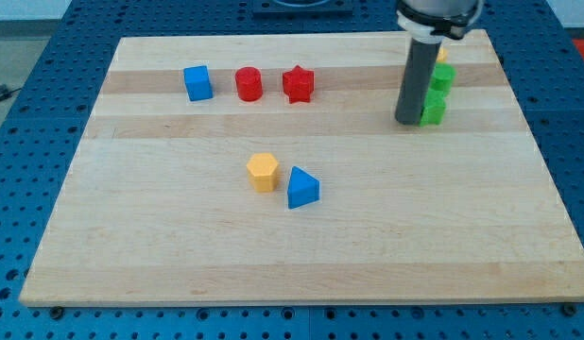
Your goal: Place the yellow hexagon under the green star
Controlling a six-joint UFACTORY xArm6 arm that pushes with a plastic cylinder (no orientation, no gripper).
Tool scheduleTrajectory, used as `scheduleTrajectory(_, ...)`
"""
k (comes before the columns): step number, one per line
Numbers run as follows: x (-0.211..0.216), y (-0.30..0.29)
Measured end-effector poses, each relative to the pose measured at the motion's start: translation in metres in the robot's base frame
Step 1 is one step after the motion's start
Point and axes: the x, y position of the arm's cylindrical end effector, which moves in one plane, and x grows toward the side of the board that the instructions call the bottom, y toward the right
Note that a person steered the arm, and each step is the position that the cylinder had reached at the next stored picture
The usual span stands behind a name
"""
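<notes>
The yellow hexagon (263,173) lies near the board's middle, with a blue triangle (302,188) touching or almost touching its lower right. Two green blocks sit at the upper right, one (442,77) above the other (434,109). The rod partly hides both, so I cannot tell which is the star. My tip (409,122) rests on the board just left of the lower green block, far to the upper right of the hexagon.
A blue cube (198,82), a red cylinder (249,84) and a red star (298,84) stand in a row at the upper left. A small yellow block (443,56) peeks out behind the rod, above the green blocks. The wooden board's (292,264) right edge is close to the green blocks.
</notes>
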Motion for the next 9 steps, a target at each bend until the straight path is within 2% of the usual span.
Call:
scheduleTrajectory(3,0.000,0.022)
scheduleTrajectory(4,0.000,-0.003)
scheduleTrajectory(6,-0.004,-0.171)
scheduleTrajectory(7,0.056,-0.261)
scheduleTrajectory(8,0.113,-0.298)
scheduleTrajectory(9,0.135,-0.263)
